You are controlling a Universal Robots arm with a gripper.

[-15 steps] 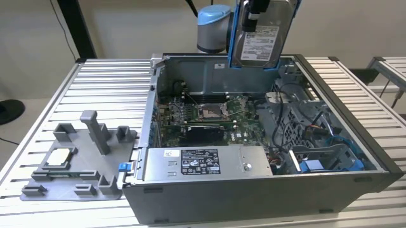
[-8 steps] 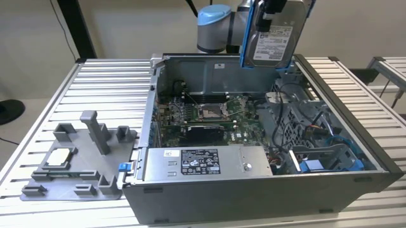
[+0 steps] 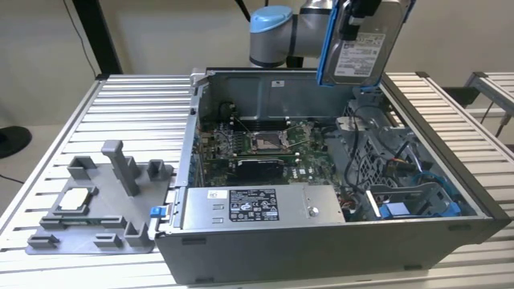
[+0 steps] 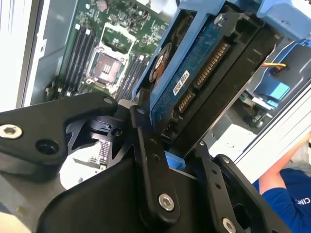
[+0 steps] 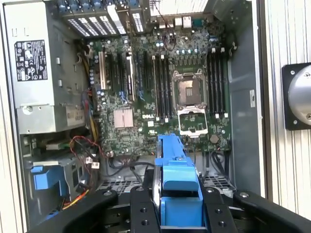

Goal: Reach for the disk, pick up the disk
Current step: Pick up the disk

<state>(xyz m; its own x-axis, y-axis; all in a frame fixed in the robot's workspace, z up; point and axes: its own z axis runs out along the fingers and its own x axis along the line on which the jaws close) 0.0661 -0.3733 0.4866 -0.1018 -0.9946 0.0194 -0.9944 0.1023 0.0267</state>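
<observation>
Fingers (image 5: 146, 213) of the claw (image 5: 176, 213) are pressing on either side of the disk (image 3: 365, 45), clamping its blue carrier between them in both wrist views. The disk is hanging upright in the air above the far edge of the open computer case (image 3: 337, 247), touching nothing inside it, with the motherboard (image 3: 265, 147) lying well below. Judging from this, the reach and the pickup are both looking done, with little remaining.

Disk (image 3: 365, 45) above open computer case (image 3: 449, 220), apparently clear of it; fixture tray (image 3: 92, 208) at exterior view's left.
</observation>
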